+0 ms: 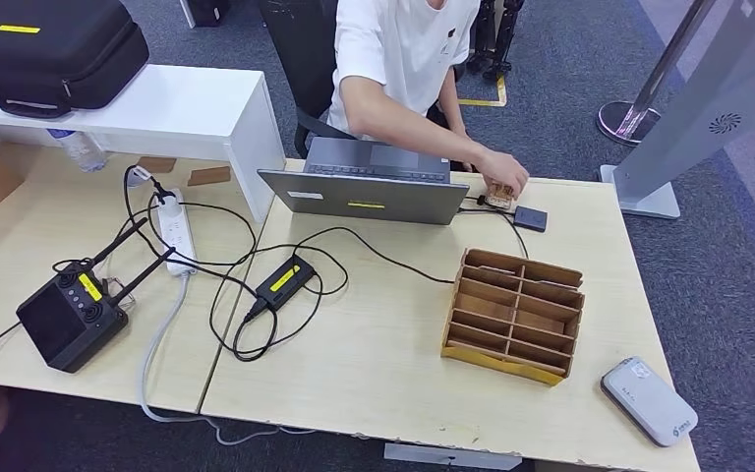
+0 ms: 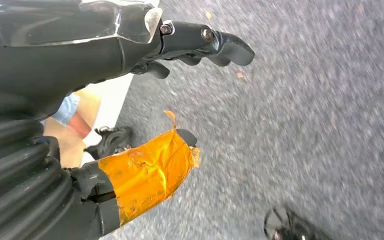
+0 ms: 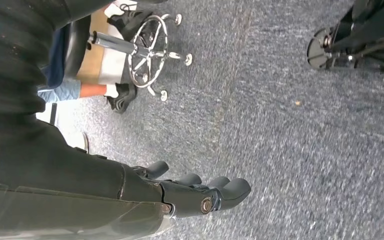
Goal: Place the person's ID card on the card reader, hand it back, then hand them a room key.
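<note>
Across the worktop [image 1: 403,383], a person's hand [image 1: 503,175] holds a small, chunky tan-brown object, just beside the small dark card reader [image 1: 530,218]. The left hand [image 2: 190,47] and right hand [image 3: 200,192] hang over carpet, fingers loosely apart, grasping nothing.

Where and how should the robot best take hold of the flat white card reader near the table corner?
Probably by its two long edges, from above: the white rounded card reader lies flat on the light wooden table, apart from the wooden compartment box, with free space on both sides.
</note>
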